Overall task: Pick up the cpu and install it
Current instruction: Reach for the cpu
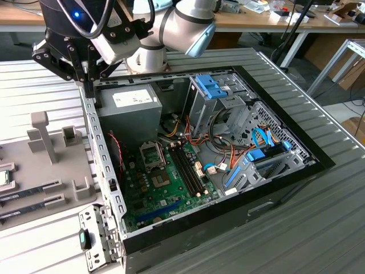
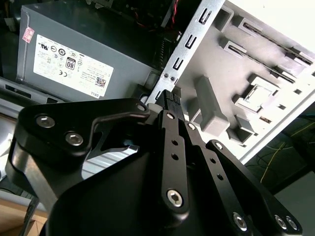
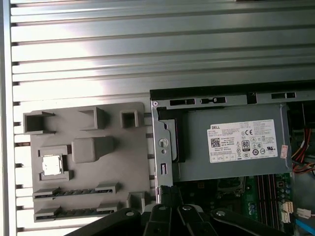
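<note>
The cpu (image 3: 51,164), a small square chip with a silvery lid, lies in a recess of the grey holder tray (image 3: 133,147) beside the open computer case; it also shows at the exterior view's far left as the cpu (image 1: 3,177) and as the cpu (image 2: 255,96) in the second wrist view. My gripper (image 1: 89,90) hangs over the case's metal side wall near the power supply, well apart from the chip. Its fingers (image 2: 167,101) are pressed together, shut on nothing. On the green motherboard the processor socket (image 1: 153,154) stands with its metal frame raised.
The grey power supply (image 3: 231,142) fills the case corner right by the gripper (image 3: 169,194). Long memory sticks (image 3: 74,192) lie in tray slots, and tall grey posts (image 1: 44,136) rise from the tray. Drive cages and cable bundles (image 1: 228,148) crowd the case's far side.
</note>
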{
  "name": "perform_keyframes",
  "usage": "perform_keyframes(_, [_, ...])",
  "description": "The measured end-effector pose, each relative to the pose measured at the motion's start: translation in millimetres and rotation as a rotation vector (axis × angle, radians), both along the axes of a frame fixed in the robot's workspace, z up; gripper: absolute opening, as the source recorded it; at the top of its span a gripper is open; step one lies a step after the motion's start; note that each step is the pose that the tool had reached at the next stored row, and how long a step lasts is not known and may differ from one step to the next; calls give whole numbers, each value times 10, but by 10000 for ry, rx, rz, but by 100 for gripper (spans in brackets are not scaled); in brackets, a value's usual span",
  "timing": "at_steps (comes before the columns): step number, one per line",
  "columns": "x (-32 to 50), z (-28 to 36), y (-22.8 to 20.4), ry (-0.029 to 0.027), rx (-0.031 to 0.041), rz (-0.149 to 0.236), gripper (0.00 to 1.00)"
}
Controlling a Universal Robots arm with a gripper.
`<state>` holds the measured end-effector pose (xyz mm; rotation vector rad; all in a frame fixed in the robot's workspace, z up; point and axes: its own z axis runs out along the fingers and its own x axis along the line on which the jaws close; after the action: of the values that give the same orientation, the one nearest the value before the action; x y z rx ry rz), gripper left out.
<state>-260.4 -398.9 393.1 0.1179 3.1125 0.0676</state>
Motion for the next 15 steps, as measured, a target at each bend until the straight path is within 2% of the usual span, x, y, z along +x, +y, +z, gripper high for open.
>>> perform_keyframes(15, [-28,-4,0,0,0,0,11])
